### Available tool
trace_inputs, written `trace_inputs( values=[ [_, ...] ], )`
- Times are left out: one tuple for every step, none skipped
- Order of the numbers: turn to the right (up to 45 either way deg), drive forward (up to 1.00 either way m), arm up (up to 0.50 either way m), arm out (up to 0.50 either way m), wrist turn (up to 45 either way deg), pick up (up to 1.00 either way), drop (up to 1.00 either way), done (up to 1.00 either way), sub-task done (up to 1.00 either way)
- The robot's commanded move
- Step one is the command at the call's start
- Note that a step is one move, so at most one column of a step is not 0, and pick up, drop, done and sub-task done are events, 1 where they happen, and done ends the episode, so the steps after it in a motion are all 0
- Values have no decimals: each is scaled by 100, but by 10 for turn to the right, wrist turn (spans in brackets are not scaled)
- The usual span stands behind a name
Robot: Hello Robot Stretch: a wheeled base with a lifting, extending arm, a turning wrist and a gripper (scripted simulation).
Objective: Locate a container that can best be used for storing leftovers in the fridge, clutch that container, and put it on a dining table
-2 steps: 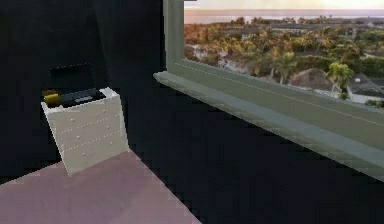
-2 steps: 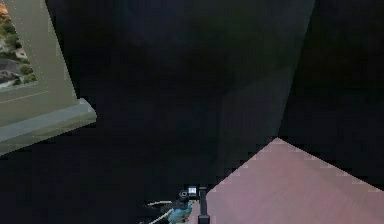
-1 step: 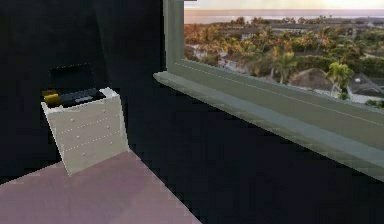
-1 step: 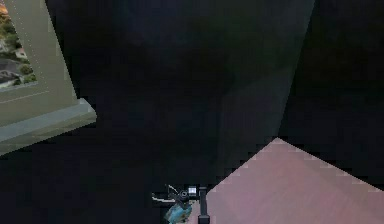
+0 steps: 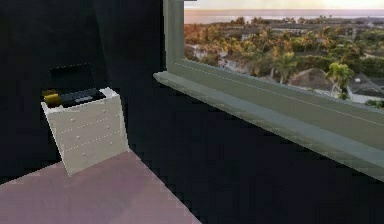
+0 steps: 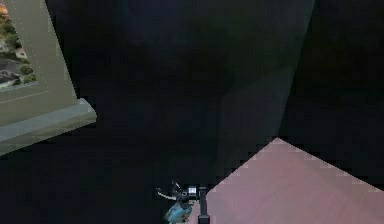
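Delivery looks left to do: the jaws appear to hold a small teal blob (image 6: 178, 212), probably the container, hanging clear of the pink floor (image 6: 300, 185), with the dining table yet to be reached.

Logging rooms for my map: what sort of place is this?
Likely a bedroom or study corner of a house: a white chest of drawers, a laptop-like dark thing on top of it, and a wide window overlooking trees.
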Motion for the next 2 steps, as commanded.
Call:
trace_inputs(
  values=[
    [0,0,-30,0,0,0,0,0,0],
    [0,0,0,0,0,100,0,0,0]
  ],
)
